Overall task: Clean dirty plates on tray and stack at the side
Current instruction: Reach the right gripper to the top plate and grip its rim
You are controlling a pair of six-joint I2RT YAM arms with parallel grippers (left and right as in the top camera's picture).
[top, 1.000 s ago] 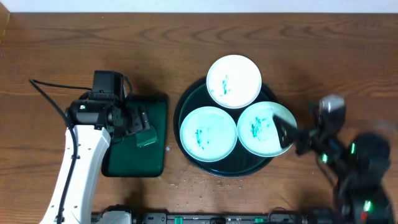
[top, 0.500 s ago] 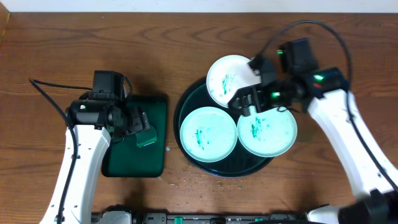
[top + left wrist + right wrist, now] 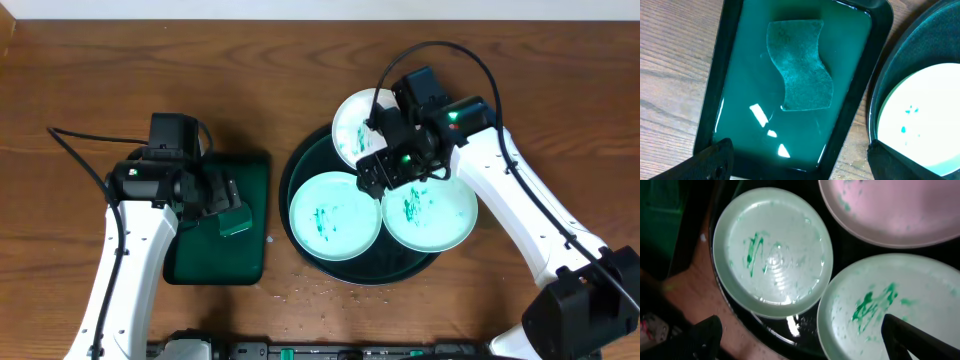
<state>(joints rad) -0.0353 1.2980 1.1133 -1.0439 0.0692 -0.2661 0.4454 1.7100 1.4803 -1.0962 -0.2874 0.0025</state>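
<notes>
Overhead view. A wooden bench (image 3: 90, 60) carries two containers.

Container 1: round tray (image 3: 296, 172), dark with a raised rim, right of centre. It holds three white plates, all smeared with teal-green marks.
- Lower-left plate (image 3: 335, 215): lies flat, fully inside the rim, marks near its middle.
- Lower-right plate (image 3: 440, 218): just beside the first, reaching out over the tray's right rim.
- Upper plate (image 3: 352, 125): at the top, reaching out over the upper rim and partly covered by the right arm.

No plate is stacked on another. The tray floor between the plates looks wet in the right wrist view.

Container 2: rectangular tray (image 3: 215, 258), dark green, left of the round tray and just beside it. The left wrist view shows it filled with a shallow green liquid (image 3: 740, 90). A wavy-edged sponge (image 3: 800, 65) lies flat in its upper half.

Left claw (image 3: 228, 205): above the rectangular tray, jaws spread wide, gripping nothing.

Right claw (image 3: 385, 168): above the round tray, where the three plates meet, jaws spread wide, gripping nothing. It touches no plate.

Pale specks (image 3: 310, 290) dot the bench below the round tray.
</notes>
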